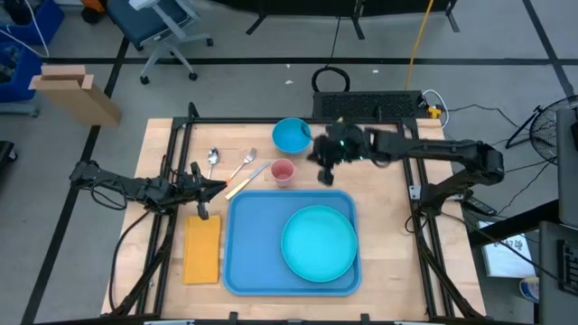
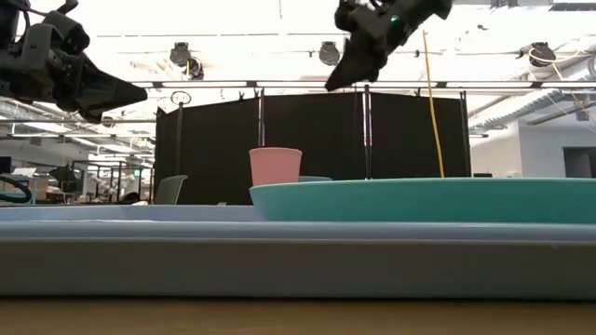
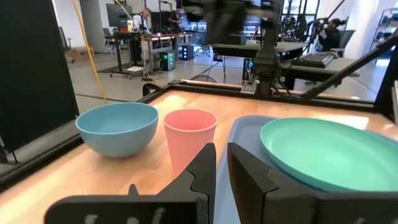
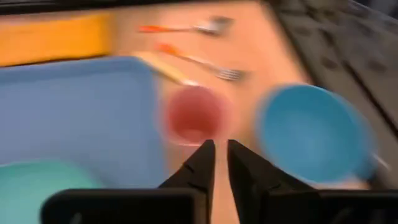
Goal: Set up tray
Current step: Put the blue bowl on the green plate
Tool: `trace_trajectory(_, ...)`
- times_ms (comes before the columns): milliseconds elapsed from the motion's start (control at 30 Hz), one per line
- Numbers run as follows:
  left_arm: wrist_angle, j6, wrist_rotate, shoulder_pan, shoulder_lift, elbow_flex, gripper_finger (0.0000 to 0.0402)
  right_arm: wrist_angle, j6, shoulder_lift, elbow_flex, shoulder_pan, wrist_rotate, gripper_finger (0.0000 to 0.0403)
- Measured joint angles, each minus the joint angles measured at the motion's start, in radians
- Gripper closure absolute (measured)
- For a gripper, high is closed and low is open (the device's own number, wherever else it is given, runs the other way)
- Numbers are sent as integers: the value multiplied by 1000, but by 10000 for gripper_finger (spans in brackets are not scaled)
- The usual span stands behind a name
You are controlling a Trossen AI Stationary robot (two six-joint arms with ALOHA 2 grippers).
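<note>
The light-blue tray (image 1: 248,244) lies at the table's near middle, with the round teal plate (image 1: 319,242) resting flat in its right half. A pink cup (image 1: 283,171) stands upright just beyond the tray's far rim, and a blue bowl (image 1: 291,135) stands farther back. My right gripper (image 1: 325,170) hovers high above the table, right of the cup, shut and empty; in its wrist view the cup (image 4: 194,116) and bowl (image 4: 311,132) lie ahead. My left gripper (image 1: 215,188) is shut and empty above the table, left of the tray's far left corner.
A yellow-orange napkin (image 1: 202,250) lies flat left of the tray. A spoon (image 1: 212,161), a fork (image 1: 244,164) and a light knife (image 1: 246,181) lie on the wood behind it, left of the cup. Bare wood shows right of the cup and bowl.
</note>
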Motion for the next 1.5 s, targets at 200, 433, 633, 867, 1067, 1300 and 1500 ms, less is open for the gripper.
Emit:
trace_trajectory(200, -6, -86, -33, 0, 0, 1, 355, 348, -40, -133, -307, 57, -109, 396)
trace_trajectory(433, -91, -216, -165, 76, 46, 89, 355, 516, 98, -280, -571, 70, 27, 401)
trace_trajectory(633, -218, -213, -166, 215, 250, 340, 355, 647, 81, -341, -740, 96, 79, 402)
trace_trajectory(867, -396, -186, -57, 454, 647, 693, 355, 691, 10, -395, -799, 91, 76, 402)
trace_trajectory(1067, -545, -155, 199, 683, 1042, 996, 355, 693, 8, -421, -799, 91, 75, 402)
trace_trajectory(1300, -734, -54, 389, 863, 1437, 1359, 355, 702, 9, -428, -799, 91, 75, 401)
trace_trajectory(1500, -903, 42, 668, 926, 1702, 1614, 299, 702, 10, -428, -799, 91, 75, 401)
